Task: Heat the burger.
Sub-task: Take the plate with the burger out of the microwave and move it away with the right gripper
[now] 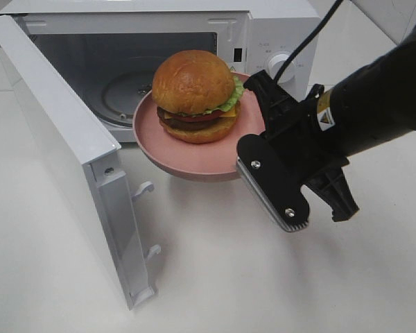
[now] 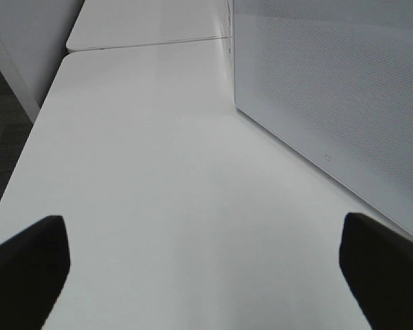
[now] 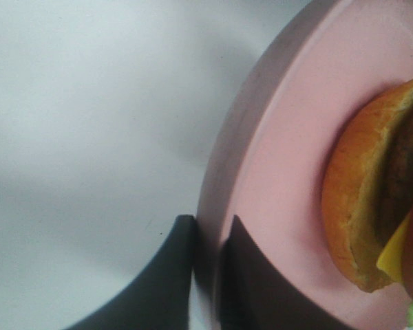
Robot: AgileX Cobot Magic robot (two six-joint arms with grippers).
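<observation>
The burger [image 1: 194, 94], with a domed golden-tan bun, lettuce, tomato and cheese, sits on a pink plate [image 1: 208, 158]. My right gripper [image 1: 253, 137] is shut on the plate's right rim and holds it in the air just in front of the open microwave [image 1: 277, 35]. In the right wrist view the fingers [image 3: 244, 275] pinch the plate [image 3: 282, 172] at its edge, one above and one below, with the burger [image 3: 358, 206] beyond. My left gripper [image 2: 206, 275] is open and empty, low over the white table beside the microwave door [image 2: 330, 82]. It is out of the exterior view.
The microwave door [image 1: 69, 139] is swung wide open to the left and stands toward the table's front. The glass turntable [image 1: 121, 87] shows inside the cavity. A black cable [image 1: 312, 35] runs from the right arm across the control panel.
</observation>
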